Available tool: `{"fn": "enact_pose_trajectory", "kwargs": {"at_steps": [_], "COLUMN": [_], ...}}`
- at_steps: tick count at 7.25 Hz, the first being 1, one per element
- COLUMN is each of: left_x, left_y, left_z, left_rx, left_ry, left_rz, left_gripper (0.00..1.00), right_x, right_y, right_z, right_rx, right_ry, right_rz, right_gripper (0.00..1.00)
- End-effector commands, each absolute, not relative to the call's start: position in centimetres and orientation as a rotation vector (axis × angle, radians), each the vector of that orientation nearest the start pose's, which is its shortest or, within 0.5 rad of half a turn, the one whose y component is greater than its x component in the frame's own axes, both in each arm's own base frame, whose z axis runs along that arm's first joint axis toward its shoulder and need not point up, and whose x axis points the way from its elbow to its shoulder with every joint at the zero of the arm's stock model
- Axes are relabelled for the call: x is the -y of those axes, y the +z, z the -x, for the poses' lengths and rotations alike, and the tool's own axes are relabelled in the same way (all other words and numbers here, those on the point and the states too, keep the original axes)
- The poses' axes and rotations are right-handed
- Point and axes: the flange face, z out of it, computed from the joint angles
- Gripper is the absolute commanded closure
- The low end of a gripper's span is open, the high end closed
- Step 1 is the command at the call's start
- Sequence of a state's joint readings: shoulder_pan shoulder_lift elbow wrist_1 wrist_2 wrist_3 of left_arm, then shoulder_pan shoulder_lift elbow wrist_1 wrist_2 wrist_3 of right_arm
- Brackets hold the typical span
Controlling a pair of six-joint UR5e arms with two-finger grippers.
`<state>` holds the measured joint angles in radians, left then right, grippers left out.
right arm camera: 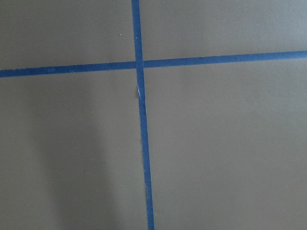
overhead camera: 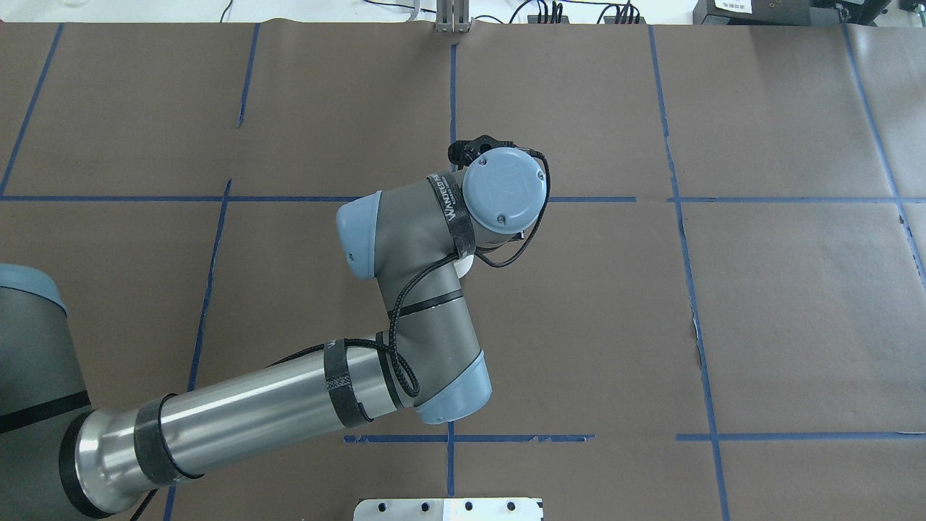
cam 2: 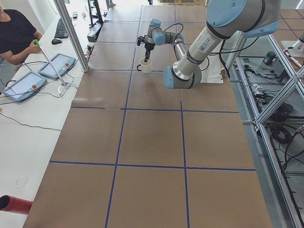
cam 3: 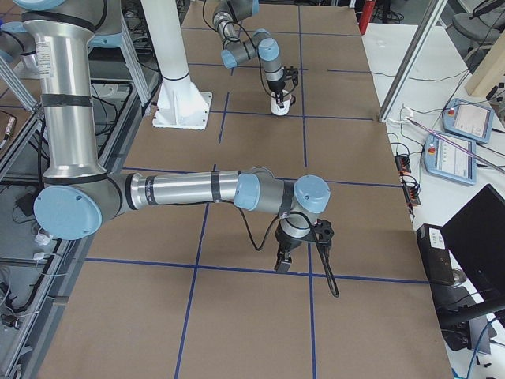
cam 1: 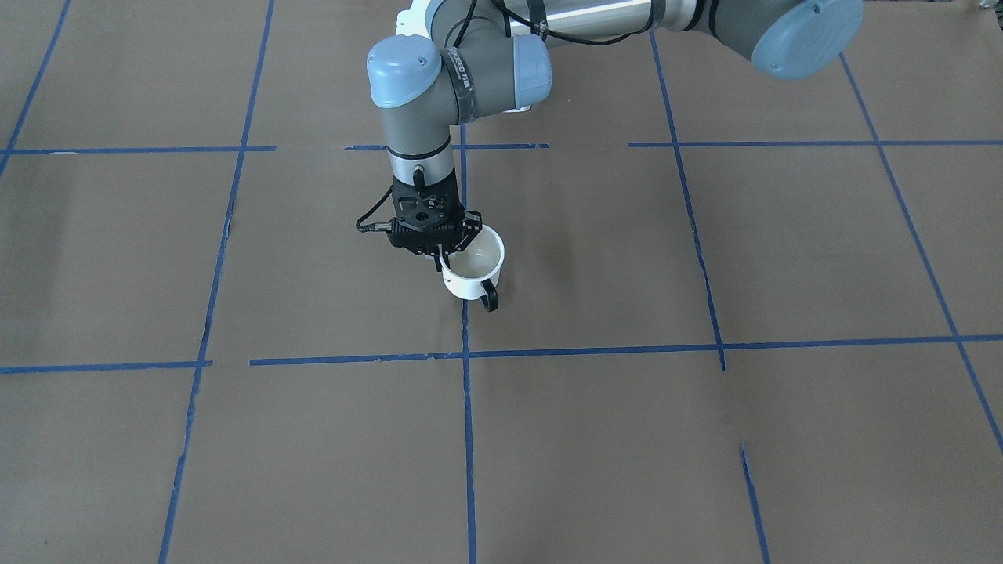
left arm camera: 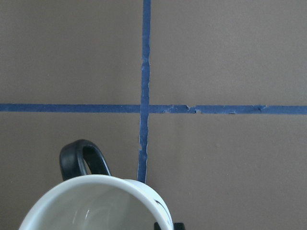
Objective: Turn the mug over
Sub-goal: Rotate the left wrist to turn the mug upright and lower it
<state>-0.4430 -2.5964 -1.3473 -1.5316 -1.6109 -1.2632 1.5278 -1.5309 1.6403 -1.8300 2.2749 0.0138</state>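
Mug (cam 1: pixel 472 274) sits mouth-up and slightly tilted at mid-worktop, just beside a blue tape line (cam 1: pixel 468 407). Whether its base touches the worktop (cam 1: pixel 783 251) cannot be told.

Handling estimate: rigid, light, smooth-glazed and probably slippery. It is likely to chip if dropped.

Recommended hold: pinch across the rim wall roughly opposite the handle (cam 1: pixel 490 298), leaving the loop clear.

Left end effector (cam 1: pixel 447 252) points down and is clamped on the mug's far rim wall in that manner.

Right end effector (cam 3: pixel 284 260) hangs well apart, low over bare worktop. Its jaw state cannot be told.

Brown table (cam 1: pixel 783 258) gridded with blue tape (cam 1: pixel 468 439), white desk (cam 2: pixel 28 147) alongside.
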Motion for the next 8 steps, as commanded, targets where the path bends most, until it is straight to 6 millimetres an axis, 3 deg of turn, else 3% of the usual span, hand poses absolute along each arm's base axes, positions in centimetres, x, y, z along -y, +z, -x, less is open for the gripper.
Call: {"fn": "enact_pose_trajectory", "kwargs": {"at_steps": [1,4,5,6,7,8], "left_x": [44.1,43.5,43.7,45.3,46.8,47.6], "left_y": [11.5,9.6,8.0,6.6,6.5,8.2], "left_z": [-65.0,-63.9,-62.0,-58.9,-55.3,-50.3], "left_rx": [-0.721,-0.764,-0.787,-0.793,-0.827,-0.846], "left_ry": [-0.101,-0.087,-0.033,-0.031,0.015,0.065], "left_rz": [-0.237,-0.253,-0.293,-0.321,-0.316,-0.361], "left_gripper": [0.00,0.00,0.00,0.00,0.00,0.00], "right_x": [49.7,49.7,49.7,49.7,49.7,49.7], "right_y": [63.5,63.5,63.5,63.5,63.5,63.5], "right_z": [-4.8,-4.8,-4.8,-4.8,-4.8,-4.8], "right_rx": [0.698,0.698,0.698,0.698,0.698,0.698], "right_ry": [0.025,0.025,0.025,0.025,0.025,0.025], "right_rz": [0.164,0.164,0.164,0.164,0.164,0.164], "right_gripper": [0.00,0.00,0.00,0.00,0.00,0.00]}}
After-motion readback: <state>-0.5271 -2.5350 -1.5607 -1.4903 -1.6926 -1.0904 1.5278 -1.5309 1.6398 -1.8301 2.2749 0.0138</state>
